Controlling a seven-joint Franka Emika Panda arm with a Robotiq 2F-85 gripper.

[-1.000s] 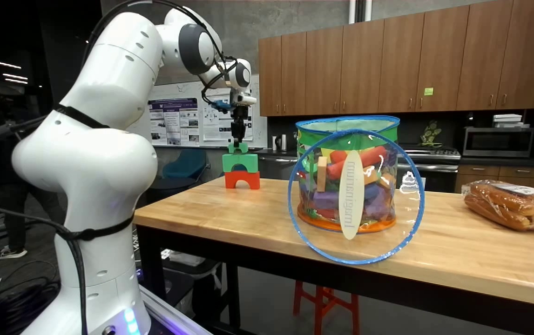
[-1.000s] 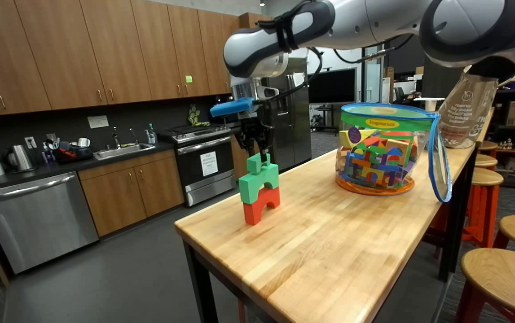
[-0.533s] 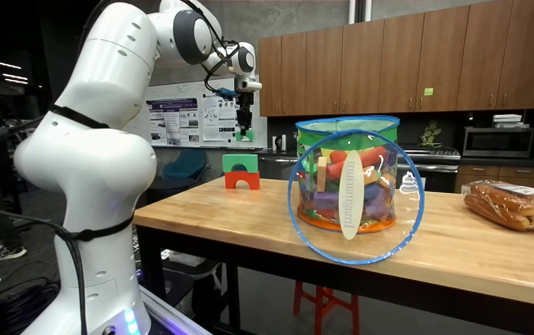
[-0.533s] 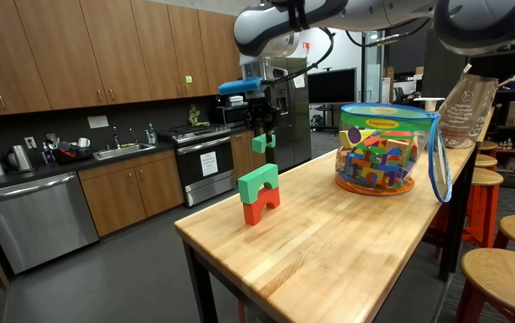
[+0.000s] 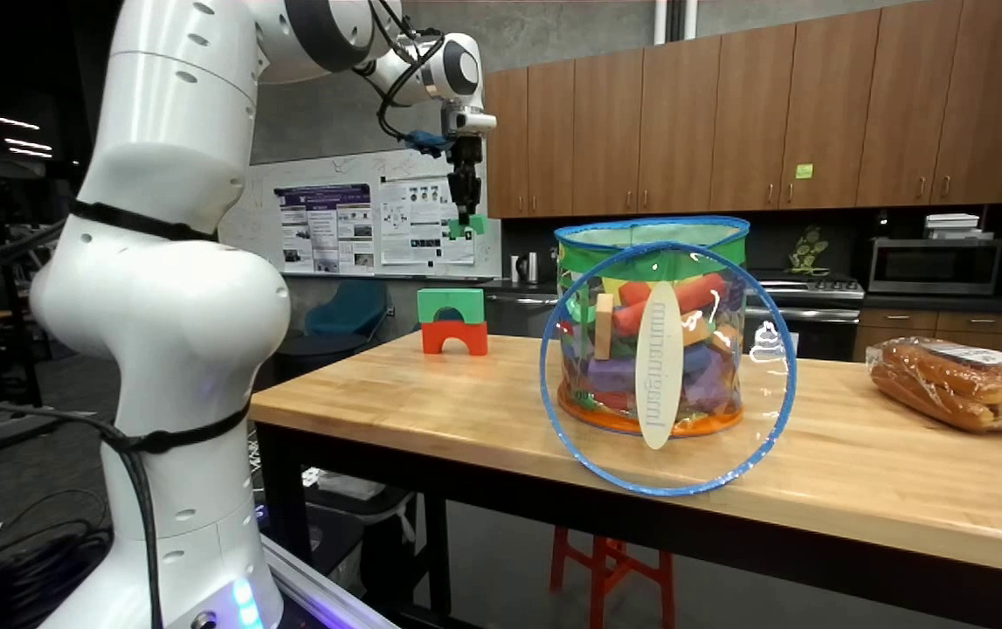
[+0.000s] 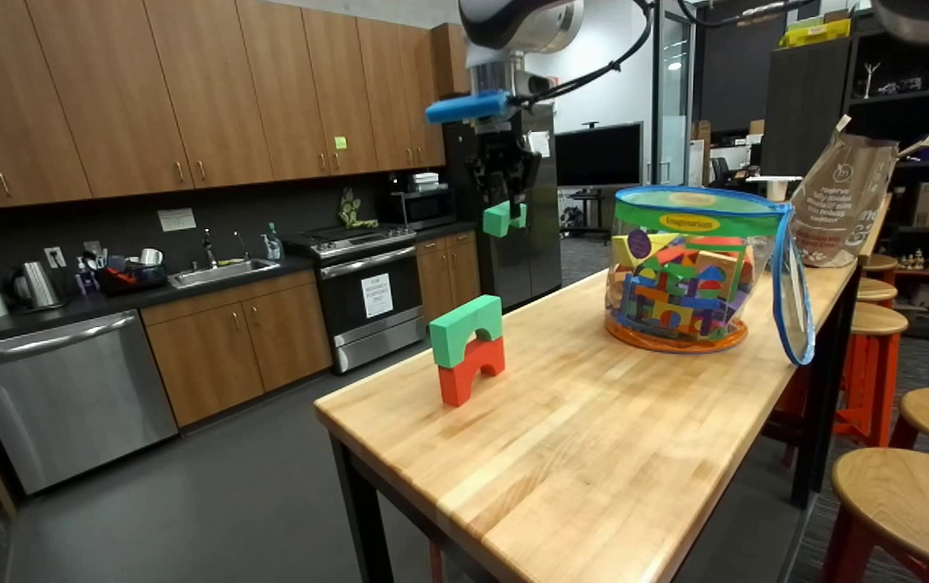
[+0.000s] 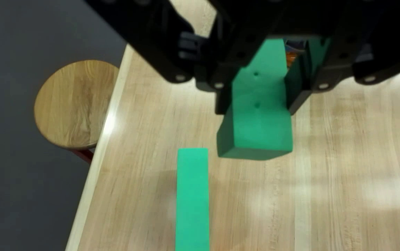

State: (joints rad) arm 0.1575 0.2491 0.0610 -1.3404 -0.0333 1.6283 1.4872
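Up in the wrist view, the black two-fingered hand (image 7: 258, 100), blurred and chopped by the top edge, covers the sides of the small green notched foam-looking block (image 7: 262, 129)! Below, the bottom edge slices a green foam-looking arch (image 7: 193, 202), and the red foam-looking arch (image 5: 454, 330) under it is out of sight here! In an exterior view, the white jointed arm (image 5: 169, 288) is cut off above, the plastic bag of brown buns (image 5: 955, 384) clipped at the right, the whiteboard posters (image 5: 324, 229) too small to read!

You have wooden cabinets (image 6: 148, 97) lining a grey wall (image 5: 570, 31) above a dark counter (image 6: 83, 306), a steel dishwasher (image 6: 75, 397) and an oven (image 6: 343, 300) below, posters (image 5: 326, 227) on a whiteboard (image 5: 252, 218), and round stools (image 6: 909, 494) beside the tabletop (image 6: 594, 429) on dark floor (image 6: 229, 486).
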